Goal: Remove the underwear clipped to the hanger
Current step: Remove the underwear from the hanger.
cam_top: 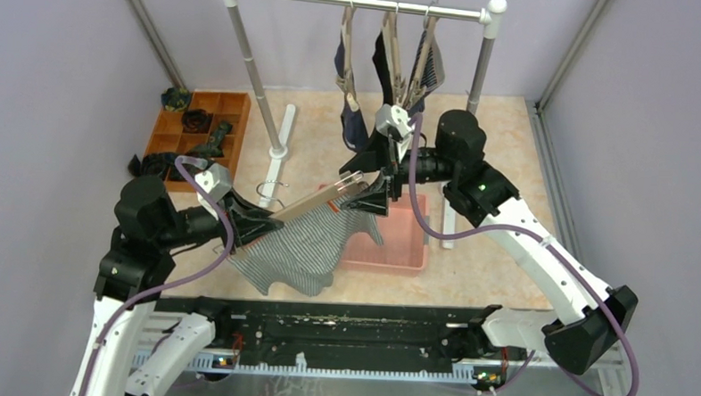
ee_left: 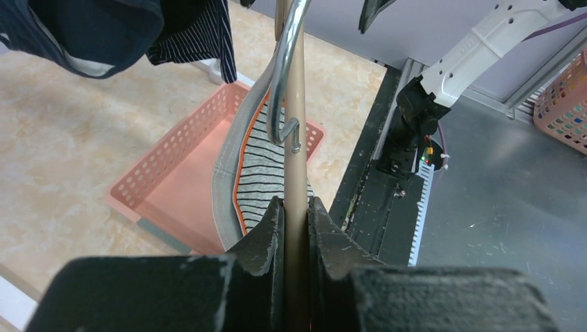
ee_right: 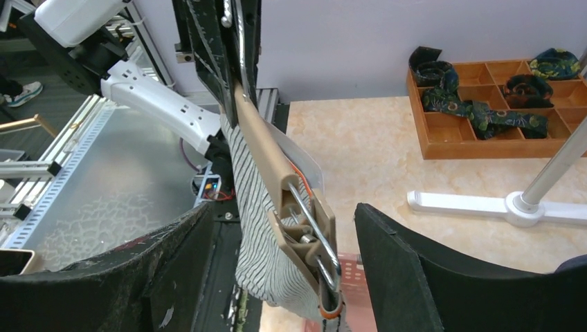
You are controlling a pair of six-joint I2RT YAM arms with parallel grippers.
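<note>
The left gripper (ee_left: 295, 216) is clenched on the tan clip hanger (cam_top: 316, 199), holding it clear of the rail (cam_top: 364, 0) so its clips can be reached. The grey-white striped boxer shorts (cam_top: 304, 250) hang from it, draping partly over the pink basket (cam_top: 409, 243), likely where they should drop. The right gripper (ee_right: 284, 242) is released, its jaws apart on either side of the hanger's end clip (ee_right: 308, 238), seemingly placed to squeeze it. Three more boxer shorts (cam_top: 354, 125) hang clipped on the rail behind.
</note>
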